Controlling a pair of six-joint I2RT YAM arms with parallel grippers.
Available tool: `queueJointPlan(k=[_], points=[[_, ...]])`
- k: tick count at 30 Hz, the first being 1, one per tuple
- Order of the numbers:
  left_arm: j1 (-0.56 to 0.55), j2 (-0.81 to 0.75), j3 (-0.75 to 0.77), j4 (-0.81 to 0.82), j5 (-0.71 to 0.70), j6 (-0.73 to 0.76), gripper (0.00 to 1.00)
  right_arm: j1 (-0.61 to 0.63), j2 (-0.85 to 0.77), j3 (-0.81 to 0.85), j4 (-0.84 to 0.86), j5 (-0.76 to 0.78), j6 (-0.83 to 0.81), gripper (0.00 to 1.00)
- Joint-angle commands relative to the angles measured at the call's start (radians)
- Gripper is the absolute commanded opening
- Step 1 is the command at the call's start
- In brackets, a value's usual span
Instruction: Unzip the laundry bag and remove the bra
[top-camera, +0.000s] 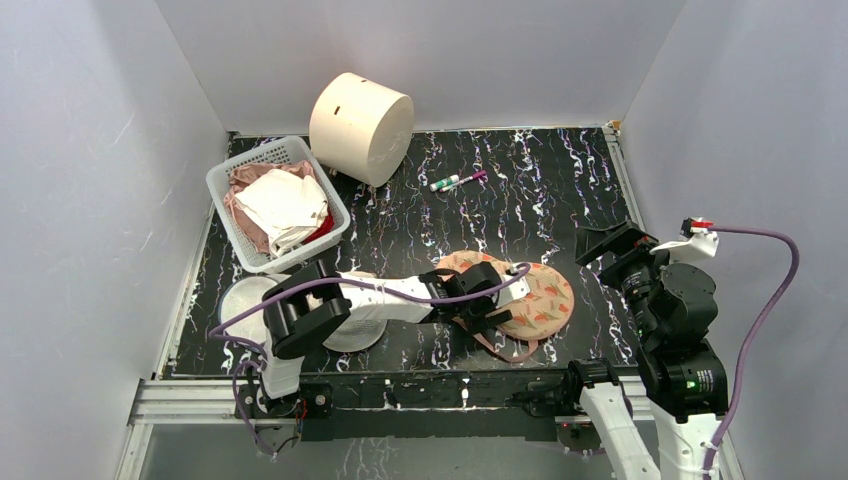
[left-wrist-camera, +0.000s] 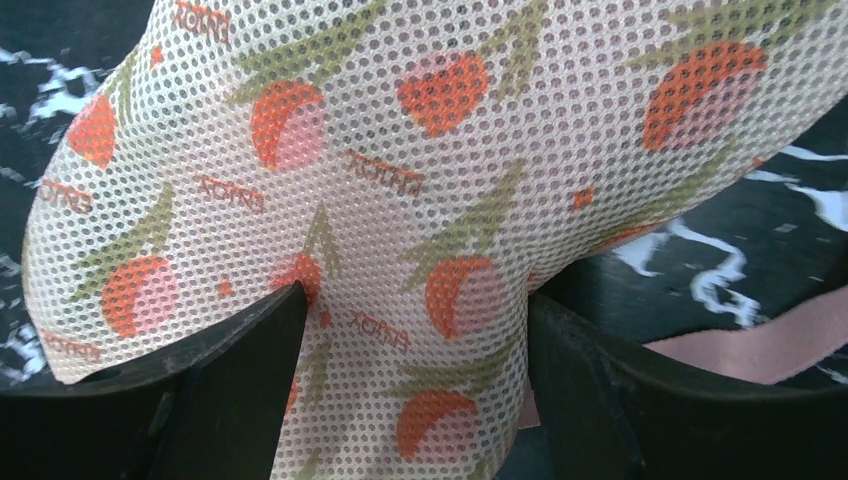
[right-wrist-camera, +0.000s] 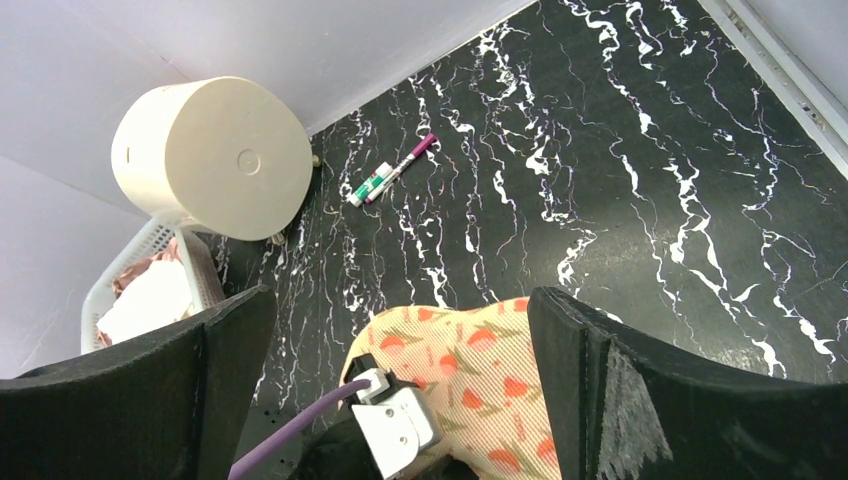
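One laundry bag (top-camera: 545, 300) lies flat on the near middle of the black, white-veined table (top-camera: 520, 200), peach-beige with red-orange and green flower motifs. Its pink loop strap (top-camera: 503, 350) trails off the near edge towards the arm bases. In the left wrist view the bag (left-wrist-camera: 420, 150) shows as fine printed mesh, with a strip of the pink strap (left-wrist-camera: 780, 345) on the table at the right.

The left arm reaches across from the left, and the left gripper (top-camera: 478, 290) sits over the bag's left lobe. Up close, the left gripper (left-wrist-camera: 415, 310) has its jaws spread wide and not clenched. They straddle a fold of the mesh, which fills the gap and touches both black fingers (left-wrist-camera: 240, 390). From these views I cannot tell whether the zip is open or closed.

The right gripper (top-camera: 612, 243) hangs well above the table at the right, released and holding nothing. Between its parted fingers (right-wrist-camera: 640, 400), its own camera looks down on the bag (right-wrist-camera: 470, 380) and the left arm's wrist.

Farther out, two markers (top-camera: 458, 181) lie side by side behind the bag. A cream cylinder (top-camera: 360, 125) rests on its side at the back. Beside it stands a white basket (top-camera: 255, 155) filled with pale and pink clothes. Under the left arm, at the near left, lie flat round white pieces (top-camera: 245, 297).
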Motion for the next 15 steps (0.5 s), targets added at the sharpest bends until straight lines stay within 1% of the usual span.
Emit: queueJointPlan(k=[1, 7, 11, 13, 15], points=[[0.005, 0.003, 0.044, -0.039, -0.218, -0.022, 0.73, -0.003, 0.010, 0.002, 0.043, -0.014, 0.005, 0.98], [0.068, 0.010, 0.078, -0.085, -0.231, -0.113, 0.70, -0.003, 0.010, -0.006, 0.045, -0.014, 0.005, 0.98], [0.119, 0.050, 0.151, -0.169, -0.214, -0.197, 0.68, -0.003, 0.022, -0.013, 0.053, -0.026, 0.006, 0.98], [0.147, 0.061, 0.180, -0.208, -0.179, -0.248, 0.67, -0.004, 0.024, -0.023, 0.057, -0.036, 0.010, 0.98], [0.173, 0.058, 0.188, -0.222, -0.114, -0.289, 0.66, -0.003, 0.025, -0.036, 0.064, -0.044, 0.016, 0.98]])
